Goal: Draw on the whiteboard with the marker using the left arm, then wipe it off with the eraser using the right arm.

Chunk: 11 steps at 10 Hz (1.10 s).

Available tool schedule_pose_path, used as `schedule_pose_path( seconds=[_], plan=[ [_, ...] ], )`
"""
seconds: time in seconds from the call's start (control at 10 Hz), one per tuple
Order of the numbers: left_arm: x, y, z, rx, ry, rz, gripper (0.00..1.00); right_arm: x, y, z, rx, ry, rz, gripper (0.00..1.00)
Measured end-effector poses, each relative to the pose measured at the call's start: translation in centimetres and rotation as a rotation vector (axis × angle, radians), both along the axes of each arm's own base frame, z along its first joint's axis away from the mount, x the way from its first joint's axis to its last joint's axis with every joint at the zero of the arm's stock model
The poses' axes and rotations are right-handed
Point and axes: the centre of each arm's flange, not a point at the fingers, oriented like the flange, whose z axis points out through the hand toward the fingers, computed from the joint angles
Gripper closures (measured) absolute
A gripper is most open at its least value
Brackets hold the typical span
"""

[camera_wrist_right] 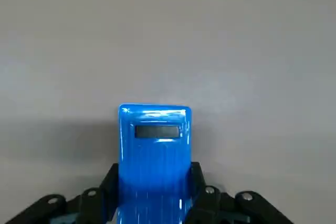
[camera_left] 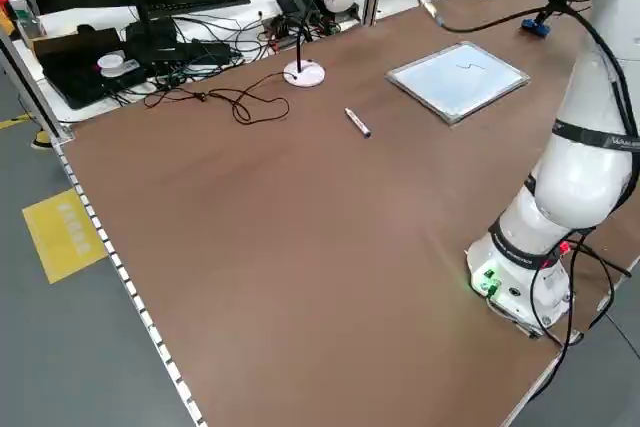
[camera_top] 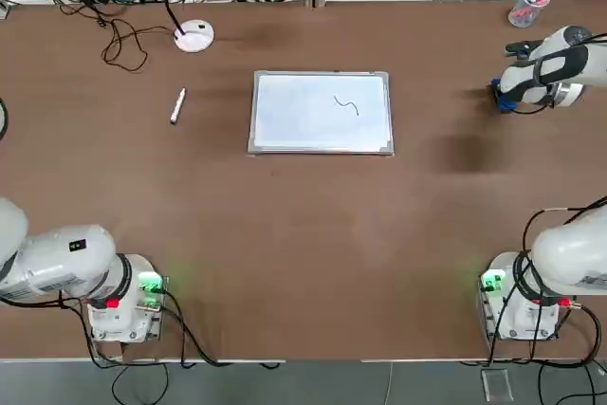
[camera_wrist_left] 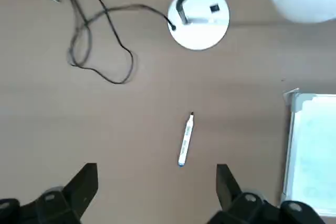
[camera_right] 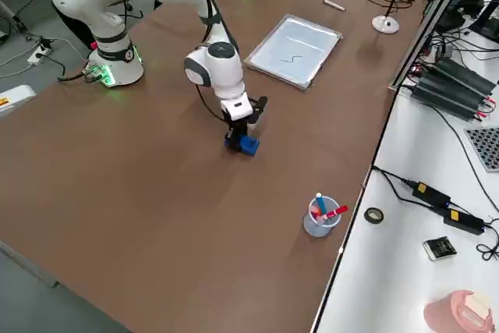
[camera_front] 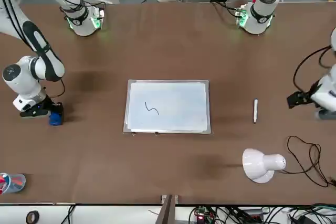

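Eraser (camera_wrist_right: 153, 156): small blue block at the top view's right edge, likely light, rigid, smooth-sided. Right gripper (camera_wrist_right: 152, 203) clenched across its long sides; left gripper (camera_wrist_left: 157, 192) spread, empty.

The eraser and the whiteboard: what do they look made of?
The eraser: apparently glossy moulded blue plastic, judging by its bright highlights and fine ridges. The whiteboard: smooth white panel with a slight sheen, probably coated, bearing a dark squiggle; its thin silver-grey frame looks like metal or metallic plastic.
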Motion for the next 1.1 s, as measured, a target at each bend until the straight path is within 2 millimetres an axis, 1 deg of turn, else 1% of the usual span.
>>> schedule_pose_path(
  seconds=[0.1,0.2,0.3,0.5,0.6,0.7,0.8,0.9,1.0,1.1],
  plan=[
    [-0.8,-0.3,2.4,0.009,-0.015,-0.010,0.00,0.7,1.7,1.0,0.014,0.015,-0.022,0.44],
    [-1.7,-0.8,4.4,0.018,-0.029,-0.023,0.00,1.6,4.2,2.7,0.029,0.025,-0.048,0.44],
    [-2.8,-1.2,6.3,0.027,-0.040,-0.046,0.00,2.6,7.6,5.2,0.047,0.038,-0.076,0.44],
    [-4.6,-1.8,8.6,0.014,-0.037,-0.091,0.00,3.6,15.9,10.9,0.084,0.043,-0.134,0.44],
    [-5.4,-1.7,9.4,0.001,-0.032,-0.100,0.00,3.5,20.3,13.4,0.106,0.032,-0.160,0.44],
    [-6.1,-1.3,10.0,-0.005,-0.024,-0.099,0.00,3.0,24.6,15.1,0.129,0.019,-0.178,0.44],
    [-6.7,-0.9,10.3,-0.003,-0.016,-0.097,0.00,2.1,28.2,15.8,0.148,0.012,-0.183,0.44],
    [-7.4,-0.5,10.5,0.003,-0.009,-0.090,0.00,1.1,30.7,15.7,0.159,0.010,-0.180,0.44],
    [-8.1,-0.2,10.4,0.005,0.004,-0.084,0.00,0.4,32.2,15.2,0.173,-0.004,-0.176,0.44],
    [-8.9,0.0,10.3,0.001,0.018,-0.084,0.00,-0.1,33.1,14.5,0.194,-0.033,-0.174,0.44]
  ],
)
